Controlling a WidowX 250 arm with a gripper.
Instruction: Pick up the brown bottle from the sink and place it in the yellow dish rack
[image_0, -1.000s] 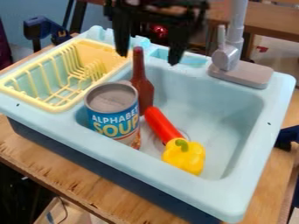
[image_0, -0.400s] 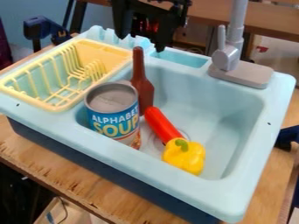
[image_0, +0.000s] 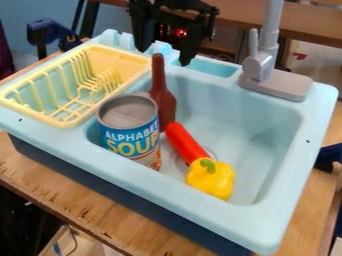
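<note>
Bottle (image_0: 161, 97) of dark reddish brown stood up in the left part of the big light blue sink (image_0: 257, 117). It had a long, thin neck and a fat, smooth bottom part. Its lower part was partly hidden behind a can.

Black and chunky, the gripper (image_0: 163, 55) hung down at the far side of the sink, close to the top of the bottle in the view. Its two fingers were spread apart and pointed down.

Inside the sink, the big can (image_0: 130, 132) stood on the near left side, with a gray top and a blue label. A long red toy (image_0: 186, 141) lay just right of it, slanting toward the near side. Its near end met a yellow pepper (image_0: 211, 180) with a green stem, and a round drain (image_0: 179, 164) showed by them. A yellow rack (image_0: 67, 122) with rows of thin bars sat on the left. At the far right stood a gray faucet (image_0: 259, 66). Under the sink was a wooden table (image_0: 47, 182).
</note>
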